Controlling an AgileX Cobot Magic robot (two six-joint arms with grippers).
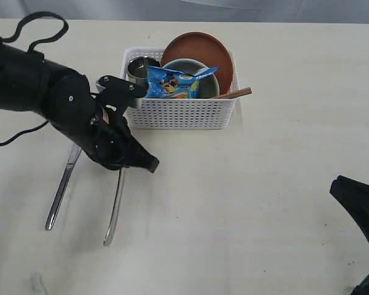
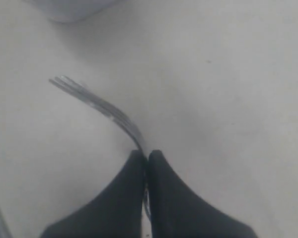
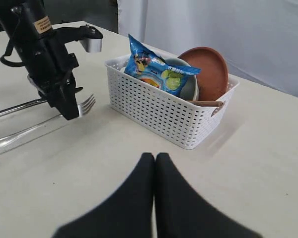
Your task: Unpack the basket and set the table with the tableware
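My left gripper [image 2: 147, 152] [image 1: 138, 163] is shut on the neck of a steel fork [image 2: 99, 105]. The tines [image 3: 87, 105] stick out past the fingertips and the handle [image 1: 115, 209] runs along the table [image 1: 246, 203]. A steel knife [image 1: 58, 190] lies on the table beside it. The white basket [image 1: 181, 114] holds a steel cup [image 1: 141, 66], a reddish-brown plate [image 1: 200, 49] on edge, a pale bowl [image 1: 208, 78] and a brown wooden handle [image 1: 237, 93]. My right gripper [image 3: 155, 156] [image 1: 337, 187] is shut and empty, held up at the front right.
A blue crisp bag [image 1: 175, 83] lies on top of the bowl in the basket. The left arm's black cable [image 1: 40, 27] loops over the table at the far left. A white curtain [image 3: 228, 29] hangs beyond the table's far edge.
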